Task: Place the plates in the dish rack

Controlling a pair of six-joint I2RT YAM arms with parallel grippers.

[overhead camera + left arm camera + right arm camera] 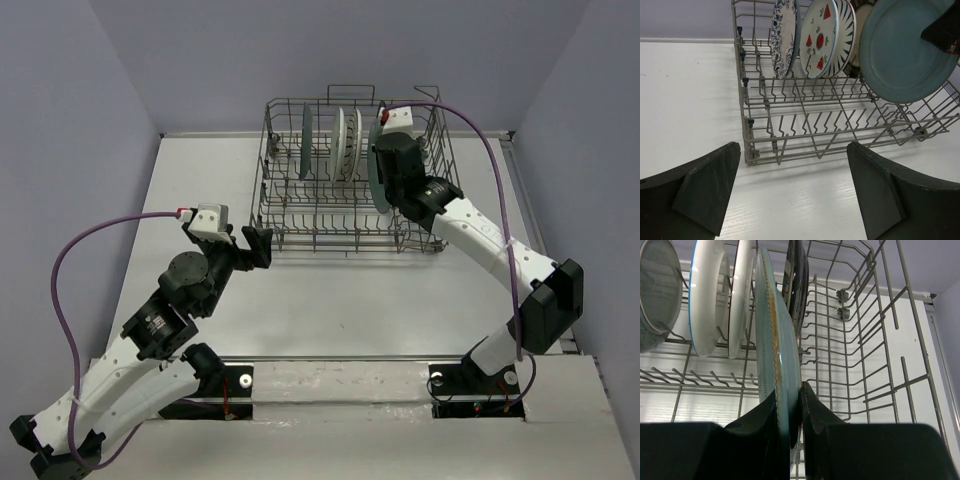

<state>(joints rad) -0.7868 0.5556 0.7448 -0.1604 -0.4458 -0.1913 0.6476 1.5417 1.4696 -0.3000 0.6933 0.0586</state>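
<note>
Teal-grey plate (785,360) between right fingers (759,422)

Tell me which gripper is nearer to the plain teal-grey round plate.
Right. The right gripper is shut on the edge of the teal-grey plate inside the grey wire dish rack; the left gripper sits open outside the rack's near corner, apart.

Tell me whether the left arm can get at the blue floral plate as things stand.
Probably yes, from above: the open left end effector sits outside the dish rack, and the blue floral plate stands leftmost, its top rim uncovered.
</note>
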